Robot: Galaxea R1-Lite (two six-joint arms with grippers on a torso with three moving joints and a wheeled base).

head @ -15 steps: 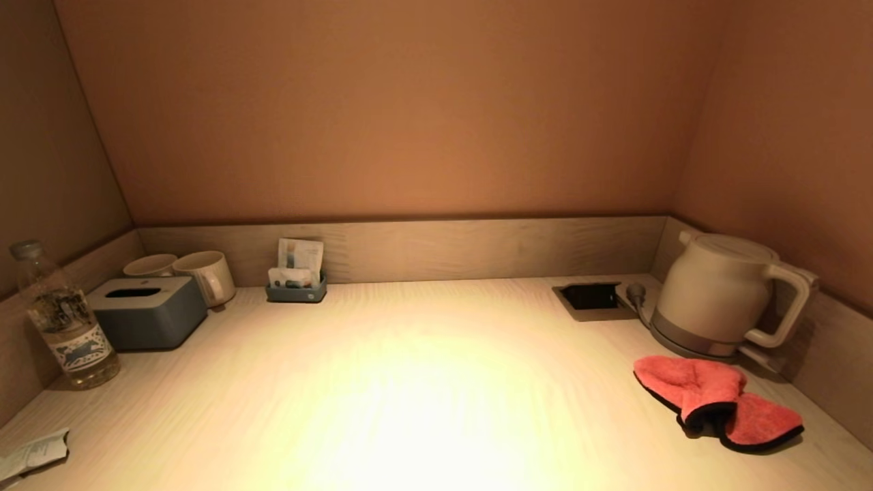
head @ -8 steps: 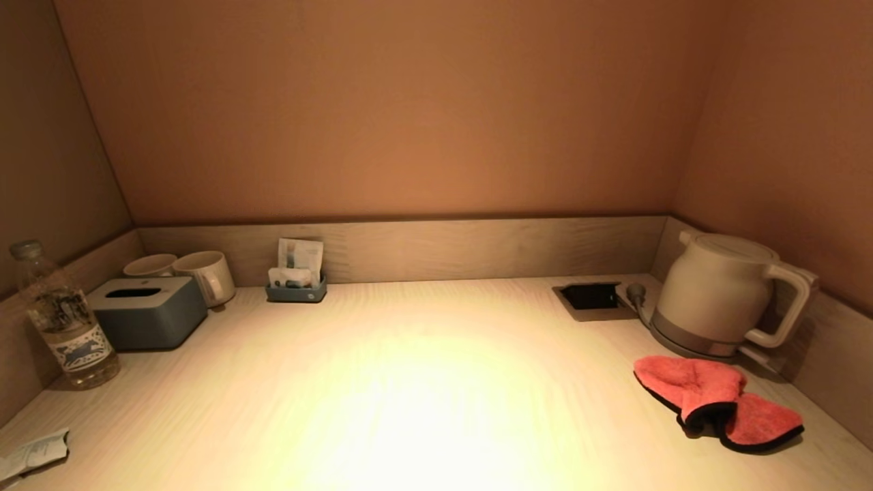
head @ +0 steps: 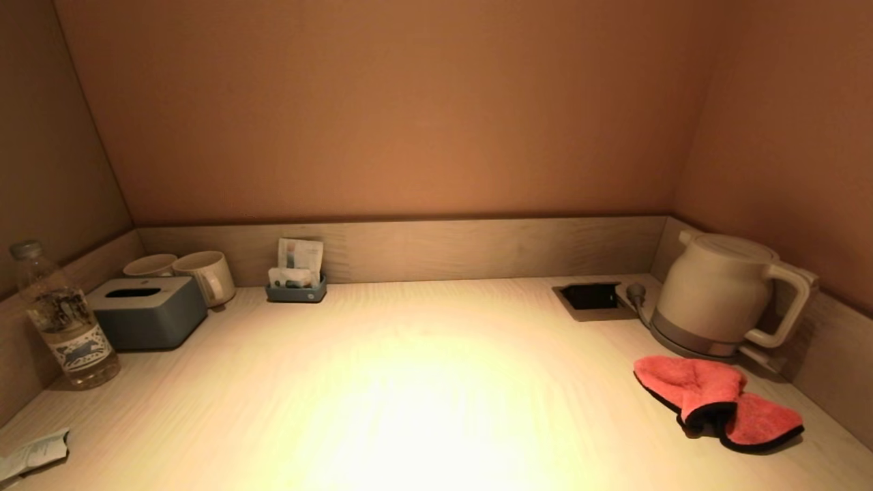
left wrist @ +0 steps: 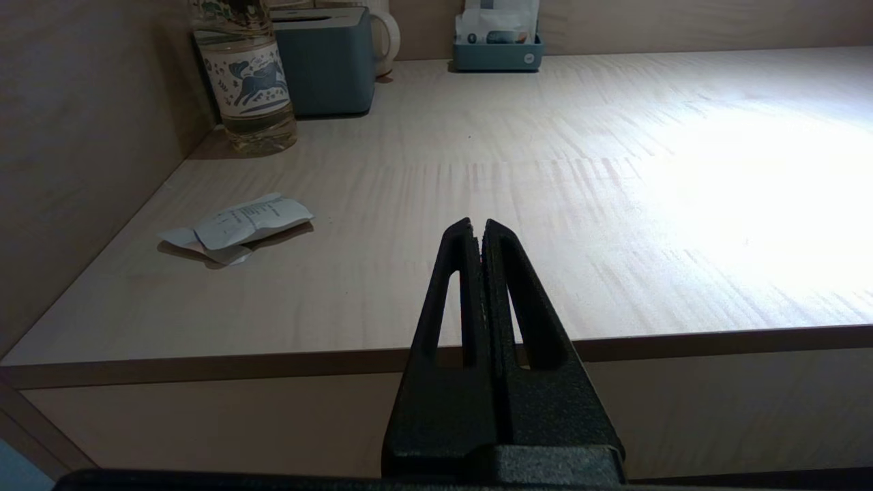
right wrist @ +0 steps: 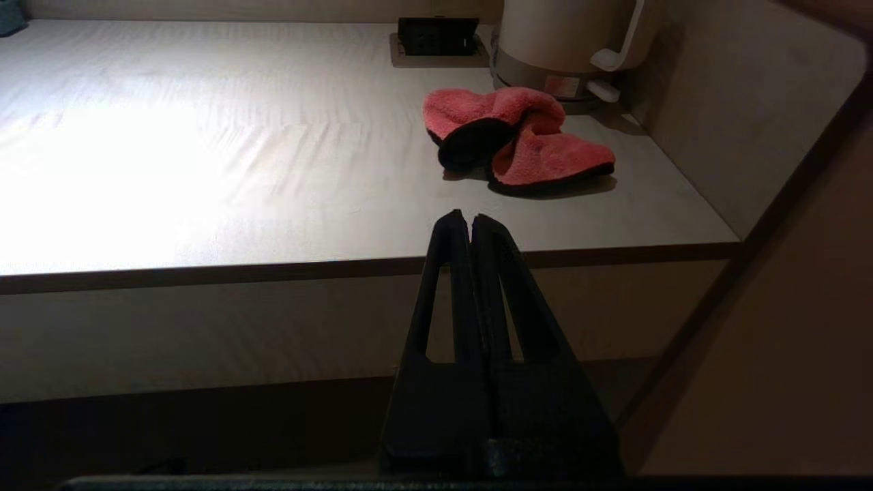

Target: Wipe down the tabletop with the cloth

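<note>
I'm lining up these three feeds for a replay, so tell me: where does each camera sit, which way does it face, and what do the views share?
Head view: high on the robot, looking forward and down over the tabletop to the back wall; no arm shows.
Left wrist view: behind the shut left gripper, low before the front edge, facing the water bottle and crumpled paper.
Right wrist view: behind the shut right gripper, also off the edge, facing the red cloth and kettle.
Shared: head and right wrist views both show cloth and kettle.
</note>
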